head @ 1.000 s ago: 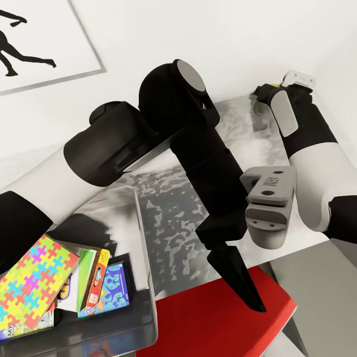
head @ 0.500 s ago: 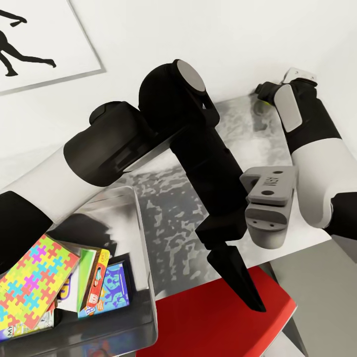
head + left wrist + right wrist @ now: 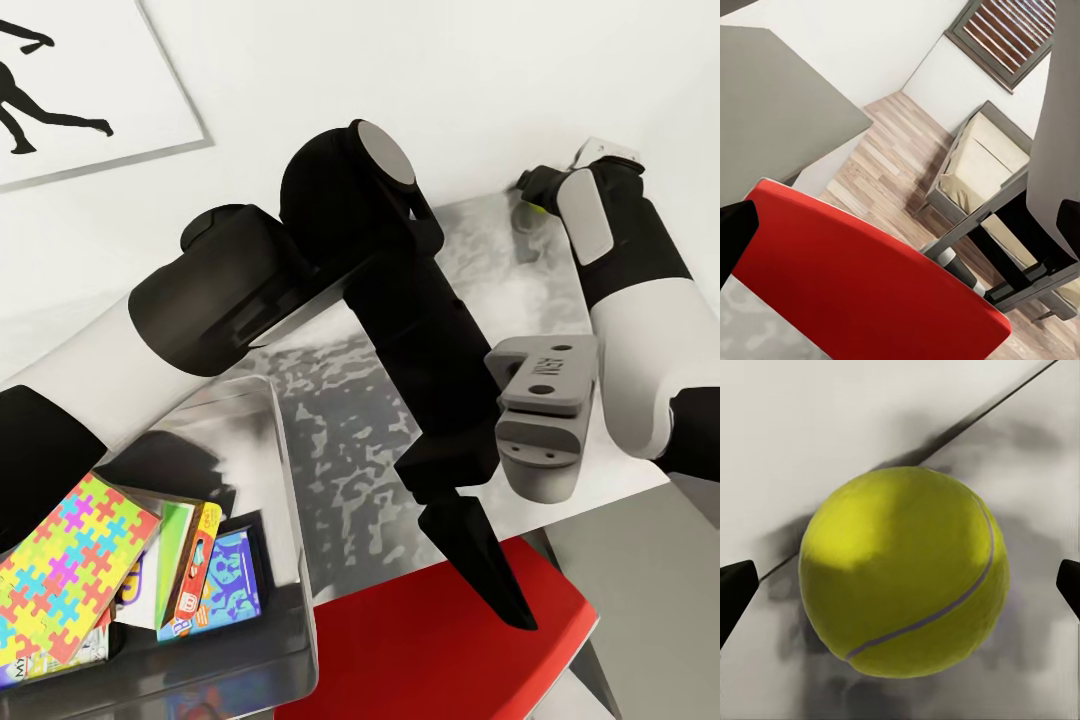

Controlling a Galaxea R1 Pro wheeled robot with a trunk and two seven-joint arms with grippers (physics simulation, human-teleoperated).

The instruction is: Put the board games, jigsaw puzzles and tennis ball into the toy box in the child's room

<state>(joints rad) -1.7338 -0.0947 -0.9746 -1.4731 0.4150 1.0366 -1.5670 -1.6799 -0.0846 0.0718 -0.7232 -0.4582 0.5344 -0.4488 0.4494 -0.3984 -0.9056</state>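
Observation:
The tennis ball (image 3: 904, 574) rests on the table (image 3: 340, 440) close to the wall, at the far right corner. My right gripper (image 3: 900, 585) is open, one fingertip on each side of the ball and apart from it. From the head camera only a yellow sliver of the ball (image 3: 537, 208) peeks past my right gripper (image 3: 528, 190). The toy box (image 3: 290, 560) stands at the near left and holds a jigsaw puzzle (image 3: 70, 560), a green-edged board game (image 3: 190, 560) and a blue one (image 3: 232, 580). My left gripper (image 3: 490, 580) hangs open over the table's front edge.
A red chair (image 3: 420, 640) stands right under my left gripper, its seat (image 3: 870, 277) large in the left wrist view. Beyond it lie wood floor and the bed (image 3: 982, 165) with its beige mattress. A framed picture (image 3: 60, 90) hangs on the wall.
My right arm has shifted slightly rightward at the table's far corner. The left arm and the toy box contents have not moved.

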